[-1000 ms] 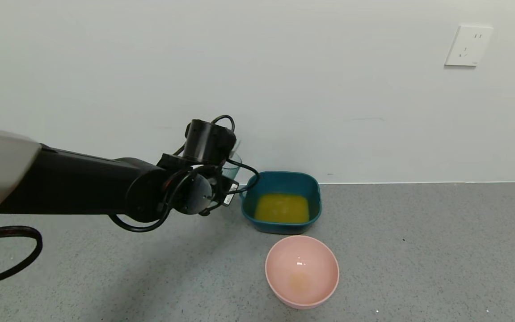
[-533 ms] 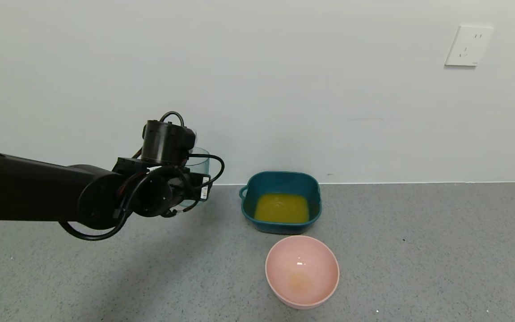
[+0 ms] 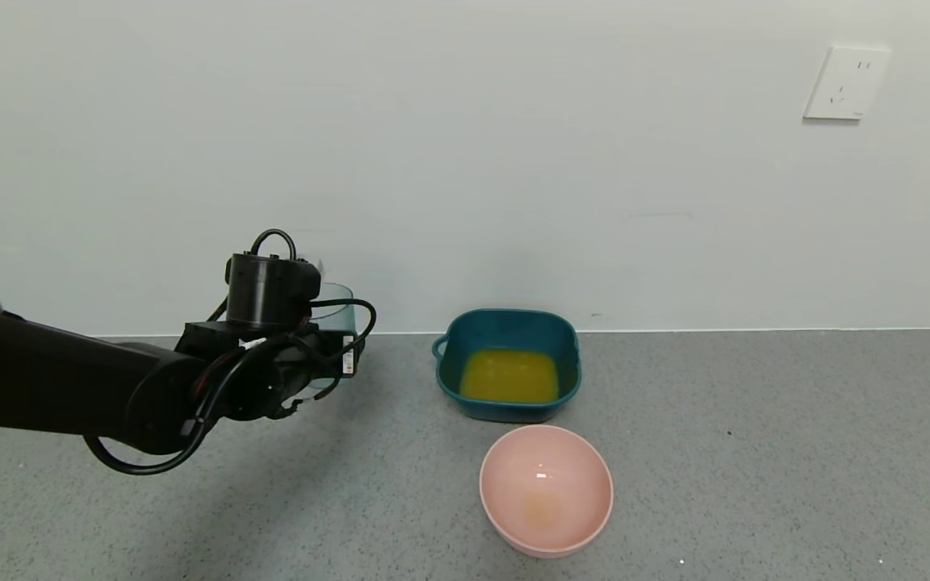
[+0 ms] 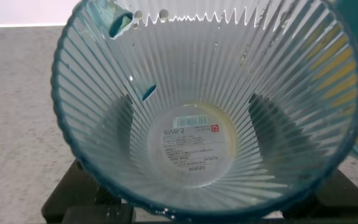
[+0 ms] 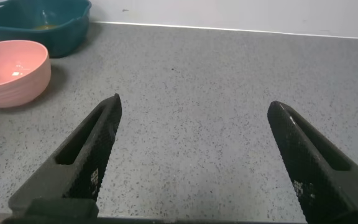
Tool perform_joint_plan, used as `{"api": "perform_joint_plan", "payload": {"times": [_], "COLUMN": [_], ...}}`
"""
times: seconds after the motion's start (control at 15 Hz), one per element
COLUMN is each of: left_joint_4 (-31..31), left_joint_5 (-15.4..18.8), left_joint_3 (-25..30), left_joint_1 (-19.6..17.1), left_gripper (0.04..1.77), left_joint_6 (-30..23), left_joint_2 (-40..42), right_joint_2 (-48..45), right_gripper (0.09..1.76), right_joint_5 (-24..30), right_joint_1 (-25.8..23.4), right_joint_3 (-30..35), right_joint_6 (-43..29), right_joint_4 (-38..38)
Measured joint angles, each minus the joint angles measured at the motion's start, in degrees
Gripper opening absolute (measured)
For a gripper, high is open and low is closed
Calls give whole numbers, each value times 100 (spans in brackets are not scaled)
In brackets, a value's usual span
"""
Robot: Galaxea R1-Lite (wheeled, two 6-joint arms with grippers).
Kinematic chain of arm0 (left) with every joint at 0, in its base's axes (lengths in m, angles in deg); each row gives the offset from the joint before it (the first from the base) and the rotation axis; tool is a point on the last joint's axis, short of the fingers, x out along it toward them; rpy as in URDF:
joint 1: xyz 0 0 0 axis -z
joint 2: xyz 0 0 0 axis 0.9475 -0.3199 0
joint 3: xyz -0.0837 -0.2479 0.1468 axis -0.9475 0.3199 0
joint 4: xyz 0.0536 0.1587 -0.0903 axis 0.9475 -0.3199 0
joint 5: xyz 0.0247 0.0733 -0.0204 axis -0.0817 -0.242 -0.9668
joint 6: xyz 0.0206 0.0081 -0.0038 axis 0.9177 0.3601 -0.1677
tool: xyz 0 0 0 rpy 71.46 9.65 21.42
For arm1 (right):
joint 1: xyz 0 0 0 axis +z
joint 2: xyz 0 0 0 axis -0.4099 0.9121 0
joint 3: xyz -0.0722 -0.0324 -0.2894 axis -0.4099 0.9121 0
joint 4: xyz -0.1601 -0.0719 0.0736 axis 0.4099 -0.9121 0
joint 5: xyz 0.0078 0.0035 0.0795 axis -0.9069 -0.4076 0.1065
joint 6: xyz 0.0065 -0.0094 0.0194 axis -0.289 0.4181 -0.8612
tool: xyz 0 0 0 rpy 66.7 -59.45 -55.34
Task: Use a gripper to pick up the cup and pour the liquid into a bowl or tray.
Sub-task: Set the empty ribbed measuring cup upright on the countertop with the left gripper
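Nearest in the head view, the pink bowl [image 3: 546, 489] sits at 6 o'clock of the teal tub [image 3: 507, 363], which holds the orange liquid [image 3: 510, 376]. At the tub's 9 o'clock, well apart, the left gripper [image 3: 328, 355] pinches the upright cup [image 3: 337, 311] above the grey floor [image 3: 756, 452]. Only the left wrist view shows the cup's ribbed, empty interior [image 4: 204, 106] and a base label [image 4: 190, 148] with a barcode, reading "MINISO". Only the right wrist view shows the right gripper [image 5: 201, 158], fingers spread wide over bare floor.

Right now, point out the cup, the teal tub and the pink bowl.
cup [image 4: 194, 146]: left wrist view, inside base.
teal tub [image 3: 505, 321]: head view, far wall.
pink bowl [image 3: 513, 460]: head view, inner wall.
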Motion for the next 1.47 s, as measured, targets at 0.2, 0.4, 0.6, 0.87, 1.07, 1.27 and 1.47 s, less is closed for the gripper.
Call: {"api": "perform_joint_plan", "payload": {"times": [0.2, 0.4, 0.6, 0.87, 1.07, 1.27, 1.47], "left_joint_4": [2, 9, 7, 9, 9, 11, 11], "left_joint_5": [140, 184, 418, 427, 433, 435, 440], "left_joint_3": [24, 9, 24, -33, -77, -90, -94], "left_joint_1": [-168, -260, -293, -317, -321, -301, -279], "left_gripper": [129, 129, 129, 129, 129, 129, 129], "left_joint_6": [-16, 2, -9, -13, -6, -5, -5], "left_joint_2": [18, -4, -94, -434, -706, -929, -1084], "right_joint_2": [0, 0, 0, 0, 0, 0, 0], "right_gripper": [171, 171, 171, 171, 171, 171, 171], "right_joint_5": [2, 0, 0, 0, 0, 2, 2], "right_joint_1": [0, 0, 0, 0, 0, 0, 0], "right_joint_3": [0, 0, 0, -2, 0, 0, 0], "right_joint_6": [0, 0, 0, 0, 0, 0, 0], "right_joint_4": [0, 2, 0, 0, 2, 5, 2]}}
